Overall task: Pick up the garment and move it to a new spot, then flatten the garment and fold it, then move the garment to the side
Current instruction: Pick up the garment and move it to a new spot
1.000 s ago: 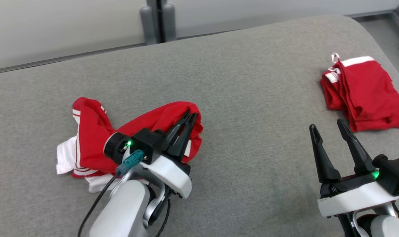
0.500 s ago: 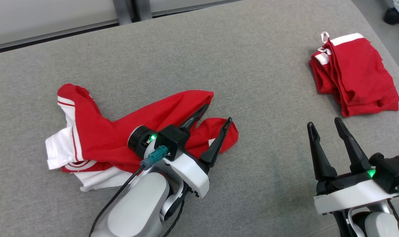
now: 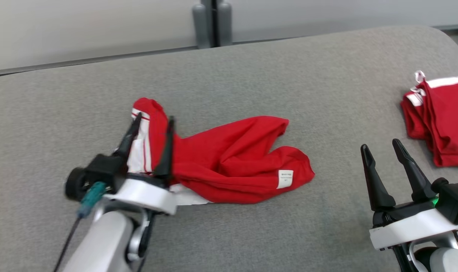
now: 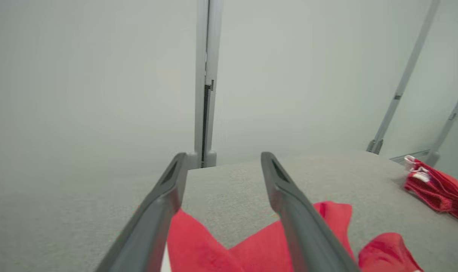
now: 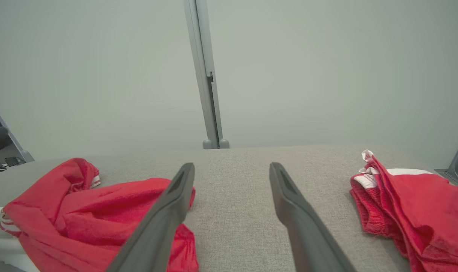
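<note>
Black fingers of the left gripper point(image 3: 154, 119) stand spread wide with nothing pinched between them. They point up over the white-striped end of the red garment point(image 3: 232, 158), and the left wrist view looks along them at red cloth lying loose below rather than clamped. The right gripper point(image 3: 380, 145) is likewise wide and empty, poised over bare surface well to the right of the garment.

Outward from the tools, the garment lies crumpled near the middle of the grey padded surface point(image 3: 251, 68). One end bunches up beside the left fingers, the rest is thrown into ridges and overlapping lobes, and a small white label point(image 3: 285, 178) shows at its near right edge. A second red garment point(image 3: 440, 117) sits in rough folds at the far right (apparently not the piece in hand).

As for progress, the garment rests released on the surface, so the placing step looks finished, though the pictures cannot confirm that this spot is the new one. Nothing is flattened yet: the creases, the folding and the final shift to the side are all left to do. The left gripper appears to be passing over the striped end.
</note>
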